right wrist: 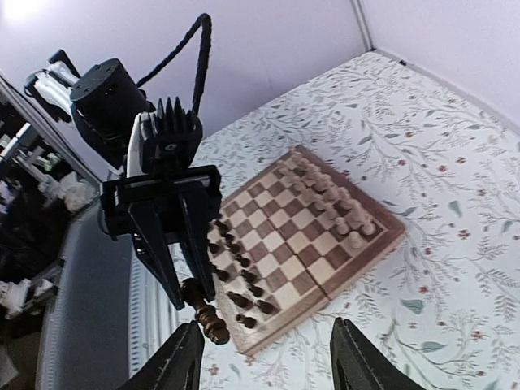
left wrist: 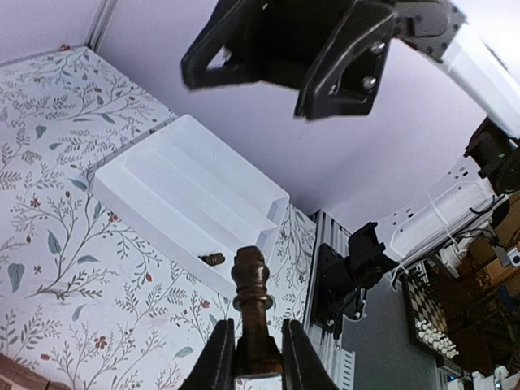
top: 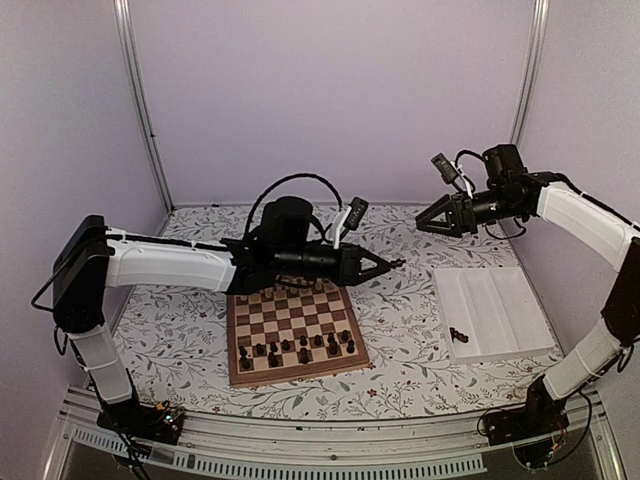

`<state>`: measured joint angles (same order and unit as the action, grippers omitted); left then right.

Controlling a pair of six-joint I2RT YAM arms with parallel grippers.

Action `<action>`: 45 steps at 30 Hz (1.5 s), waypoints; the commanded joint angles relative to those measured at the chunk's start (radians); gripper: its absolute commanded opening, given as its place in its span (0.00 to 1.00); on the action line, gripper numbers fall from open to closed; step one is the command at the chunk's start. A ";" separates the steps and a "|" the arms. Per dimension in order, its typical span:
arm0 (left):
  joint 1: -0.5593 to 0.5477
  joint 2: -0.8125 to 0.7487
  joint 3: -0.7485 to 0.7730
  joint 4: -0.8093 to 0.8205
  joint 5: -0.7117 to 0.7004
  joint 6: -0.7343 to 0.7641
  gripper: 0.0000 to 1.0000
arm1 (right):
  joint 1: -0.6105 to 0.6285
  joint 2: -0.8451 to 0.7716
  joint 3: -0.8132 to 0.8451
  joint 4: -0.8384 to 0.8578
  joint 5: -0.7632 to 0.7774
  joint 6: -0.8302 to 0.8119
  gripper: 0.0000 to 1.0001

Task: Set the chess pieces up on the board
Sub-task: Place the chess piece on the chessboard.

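Starting from the near side: the board [top: 298, 373] sits on the floral tablecloth [top: 400, 330], pretty much in front of the left arm. The dark chess pieces [top: 300, 348] already on it stand in its two near rows, with gaps, so I'd call that side only partly set up. The pale pieces [right wrist: 341, 215] line the far edge.

Off to the right, well apart from the board, there's the white tray [top: 500, 300]. One loose dark piece [top: 459, 335] lies on its side at the near end of the tray's left part. My guess is the tray is the supply and it's almost used up.

Further back, the left gripper [left wrist: 258, 345] is clamped low on a dark chessman [left wrist: 250, 284]. It holds it out in the air past the board's far right corner, between board and tray and not over any square. Gripping low makes sense to me, since it leaves the top free.

Beyond that and higher up, the right gripper [top: 420, 228] has its jaws spread wide with nothing in them, pointed right at the held chessman. It reads like a mid-air handoff spot, because the tray is on the right arm's side and the board is on the left's.
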<state>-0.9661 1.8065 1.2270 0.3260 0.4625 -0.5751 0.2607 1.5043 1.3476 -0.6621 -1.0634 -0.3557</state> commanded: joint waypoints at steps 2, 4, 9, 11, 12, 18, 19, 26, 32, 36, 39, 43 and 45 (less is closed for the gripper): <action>-0.012 0.008 0.018 0.140 -0.030 0.024 0.07 | 0.008 0.097 -0.039 0.027 -0.275 0.118 0.59; -0.011 0.023 0.035 0.147 -0.034 0.025 0.07 | 0.016 0.105 -0.054 0.046 -0.300 0.137 0.60; -0.011 0.067 0.093 0.130 -0.019 0.020 0.08 | 0.029 0.107 -0.087 0.095 -0.349 0.186 0.58; -0.011 0.079 0.104 0.135 -0.014 0.018 0.08 | 0.035 0.106 -0.093 0.097 -0.338 0.191 0.57; -0.011 0.084 0.110 0.137 -0.013 0.019 0.08 | 0.037 0.106 -0.097 0.097 -0.336 0.191 0.57; -0.010 0.097 0.127 0.139 -0.023 0.021 0.08 | 0.049 0.103 -0.114 0.100 -0.340 0.184 0.45; -0.011 0.097 0.129 0.140 -0.025 0.023 0.08 | 0.051 0.103 -0.116 0.101 -0.340 0.184 0.41; -0.010 0.113 0.142 0.137 -0.030 0.022 0.08 | 0.053 0.098 -0.131 0.128 -0.357 0.203 0.28; -0.010 0.110 0.137 0.152 -0.040 0.024 0.08 | 0.053 0.085 -0.153 0.159 -0.345 0.235 0.30; -0.010 0.114 0.141 0.153 -0.045 0.022 0.08 | 0.053 0.084 -0.150 0.165 -0.342 0.237 0.18; -0.011 0.115 0.143 0.141 -0.053 0.023 0.10 | 0.054 0.081 -0.144 0.168 -0.336 0.235 0.07; -0.007 0.091 0.145 0.061 -0.080 0.058 0.24 | 0.053 0.065 -0.094 0.122 -0.277 0.206 0.02; -0.007 0.041 0.132 -0.019 -0.111 0.127 0.30 | 0.058 0.061 -0.024 0.035 -0.191 0.138 0.00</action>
<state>-0.9668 1.9087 1.3502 0.4274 0.4122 -0.5423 0.3080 1.6073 1.2137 -0.5331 -1.3777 -0.1318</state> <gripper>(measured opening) 0.261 0.158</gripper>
